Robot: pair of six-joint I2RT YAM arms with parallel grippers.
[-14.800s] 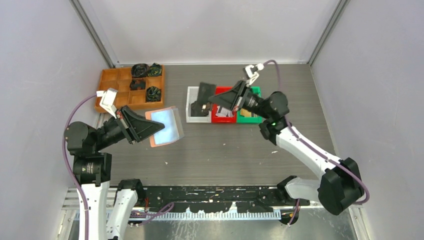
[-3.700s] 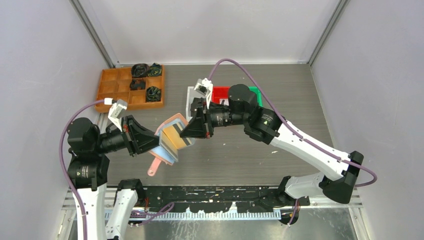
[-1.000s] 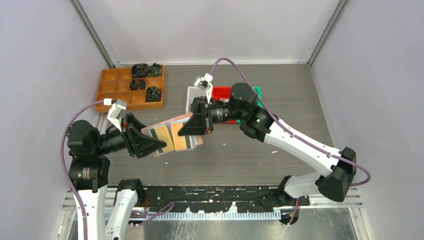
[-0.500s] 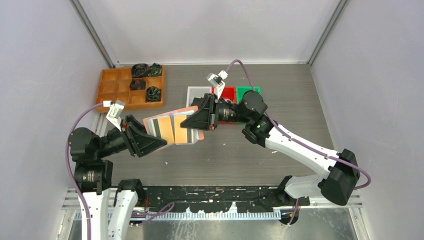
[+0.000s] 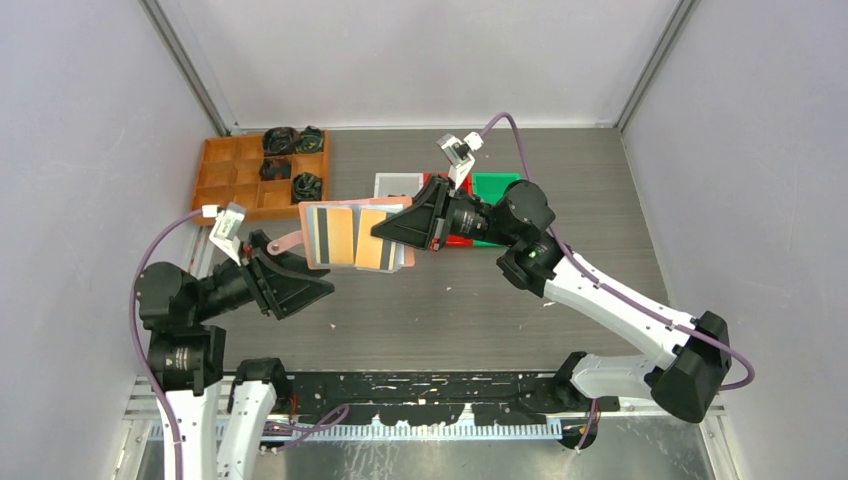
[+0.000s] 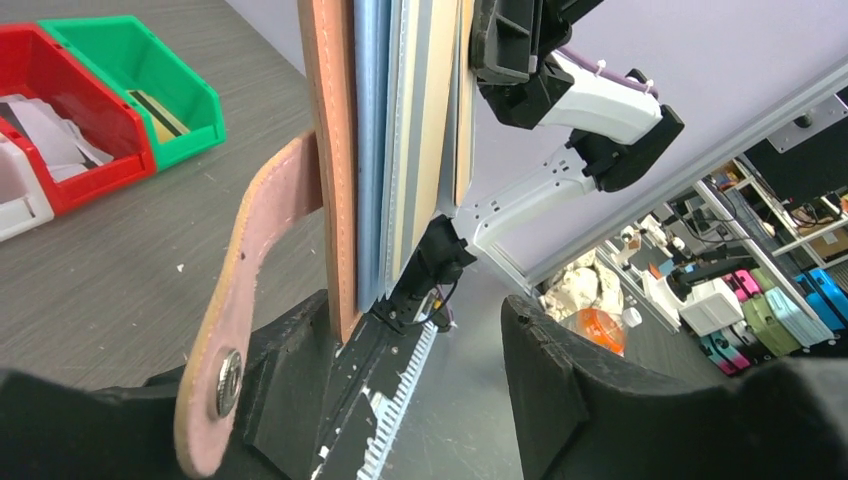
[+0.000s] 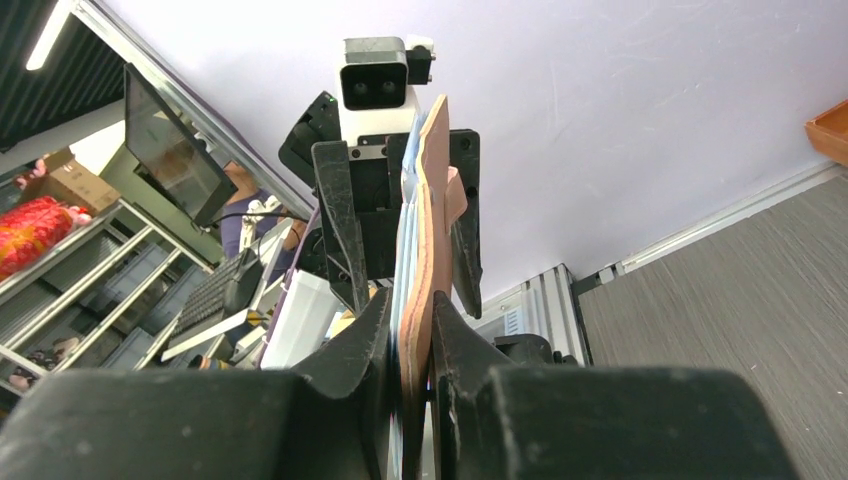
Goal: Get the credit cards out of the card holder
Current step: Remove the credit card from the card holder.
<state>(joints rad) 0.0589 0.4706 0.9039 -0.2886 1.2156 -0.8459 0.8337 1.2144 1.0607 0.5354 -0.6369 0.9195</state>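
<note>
Since half a second ago the card holder [image 5: 352, 238] is sitting farther back and to the right, drawn away from the left claw [image 5: 322, 286] and travelling with the right one. At the far left a wooden tray [image 5: 226, 170] is resting on the table [image 5: 420, 310], with dark bundles [image 5: 281, 140] lying in several of its back compartments. In front of it, the left claw is standing wide. In its wrist view one finger [image 6: 290, 390] is lying against the holder's pink outer face while the other is well apart from the stack, so it is clamping nothing. A pink strap [image 5: 284, 241] with a metal snap is dangling from the holder's left edge. The holder is hanging in the air above the table, its open face turned toward the overhead camera and showing orange cards [image 5: 376, 240] with dark stripes still tucked inside. At its right edge the right claw [image 5: 392, 233] is pinching tight, both fingers pressing the stack of holder and cards between them. Behind it, a white bin [image 5: 397, 186], a red bin [image 6: 95, 165] and a green bin [image 5: 495, 186] are sitting side by side.
</note>
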